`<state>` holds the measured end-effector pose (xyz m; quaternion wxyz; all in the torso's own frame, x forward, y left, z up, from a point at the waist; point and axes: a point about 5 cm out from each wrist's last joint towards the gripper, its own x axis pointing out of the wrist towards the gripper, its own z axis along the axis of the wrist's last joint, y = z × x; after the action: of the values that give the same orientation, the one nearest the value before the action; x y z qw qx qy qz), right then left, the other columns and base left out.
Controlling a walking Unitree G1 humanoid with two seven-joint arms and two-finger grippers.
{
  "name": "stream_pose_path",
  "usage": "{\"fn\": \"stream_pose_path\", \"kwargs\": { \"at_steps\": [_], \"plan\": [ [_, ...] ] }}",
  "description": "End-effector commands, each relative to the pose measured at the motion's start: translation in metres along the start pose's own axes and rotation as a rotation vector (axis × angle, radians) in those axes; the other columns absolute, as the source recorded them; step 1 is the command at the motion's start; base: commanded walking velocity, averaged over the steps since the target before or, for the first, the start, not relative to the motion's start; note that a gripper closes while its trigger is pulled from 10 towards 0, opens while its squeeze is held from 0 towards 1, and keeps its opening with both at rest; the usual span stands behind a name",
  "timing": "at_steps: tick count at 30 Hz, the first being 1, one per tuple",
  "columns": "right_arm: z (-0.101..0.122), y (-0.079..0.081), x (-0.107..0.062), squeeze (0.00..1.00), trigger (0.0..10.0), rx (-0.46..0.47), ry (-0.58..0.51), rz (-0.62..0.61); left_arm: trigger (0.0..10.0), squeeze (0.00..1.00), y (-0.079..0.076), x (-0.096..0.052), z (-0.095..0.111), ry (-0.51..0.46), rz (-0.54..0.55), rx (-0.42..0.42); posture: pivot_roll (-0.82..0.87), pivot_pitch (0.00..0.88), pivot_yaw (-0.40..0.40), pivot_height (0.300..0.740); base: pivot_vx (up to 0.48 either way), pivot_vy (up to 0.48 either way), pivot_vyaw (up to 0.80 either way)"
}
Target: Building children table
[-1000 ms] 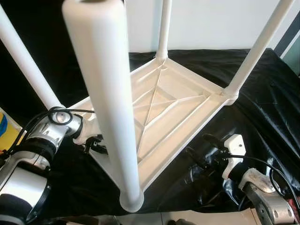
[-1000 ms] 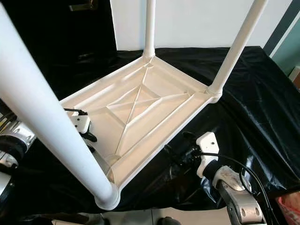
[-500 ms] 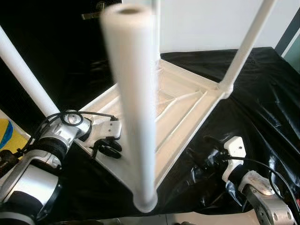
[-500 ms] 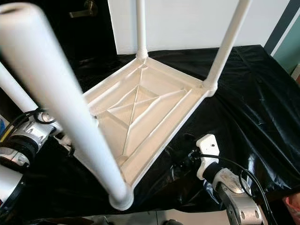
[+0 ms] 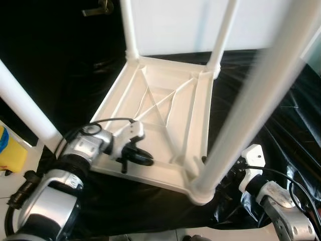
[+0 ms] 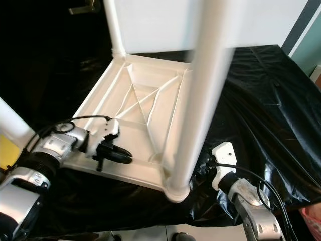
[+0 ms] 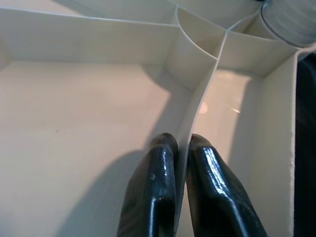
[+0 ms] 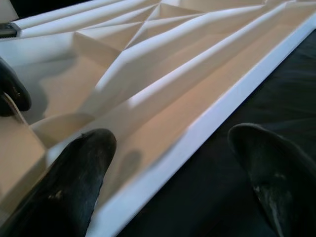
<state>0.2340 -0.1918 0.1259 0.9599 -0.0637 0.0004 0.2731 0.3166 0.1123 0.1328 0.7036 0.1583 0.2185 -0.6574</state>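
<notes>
The upturned table [image 5: 165,108] looks like smooth, matt white plastic, ribs and legs alike. The black sheet [image 6: 261,100] under it is glossy and creased, probably plastic film. Left gripper [image 7: 180,148] fingers shine; arms are silvery metal.

Black plastic sheeting [image 6: 266,90] spreads shiny and creased across the desk, running out past the right end effector [image 6: 203,168]. Beyond the left end effector [image 5: 138,156], a yellow object [image 5: 9,150] sits low at the side. Far ahead, a white wall panel [image 6: 165,25] and a brass door handle [image 5: 98,9] on dark ground.
</notes>
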Motion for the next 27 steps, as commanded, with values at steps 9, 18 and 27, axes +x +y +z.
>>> {"fn": "stream_pose_path", "kwargs": {
  "at_steps": [9,18,27],
  "plan": [
    [0.003,-0.017,0.007,0.0,10.0,0.022,-0.034,-0.112,10.0,0.0,-0.011,0.031,0.039,-0.22,0.17,0.13,0.03,0.114,-0.007,0.74,0.0,0.0,0.0],
    [0.003,-0.019,0.001,0.0,10.0,0.05,-0.065,-0.225,10.0,0.22,-0.011,-0.003,0.036,-0.198,0.231,0.119,0.0,0.101,0.006,0.74,0.0,0.0,0.0],
    [0.003,-0.021,-0.01,0.0,10.0,0.087,-0.088,-0.299,10.0,0.0,-0.011,-0.054,0.043,-0.325,0.404,0.124,-0.01,0.09,0.014,0.74,0.0,0.0,0.0]
  ]
}}
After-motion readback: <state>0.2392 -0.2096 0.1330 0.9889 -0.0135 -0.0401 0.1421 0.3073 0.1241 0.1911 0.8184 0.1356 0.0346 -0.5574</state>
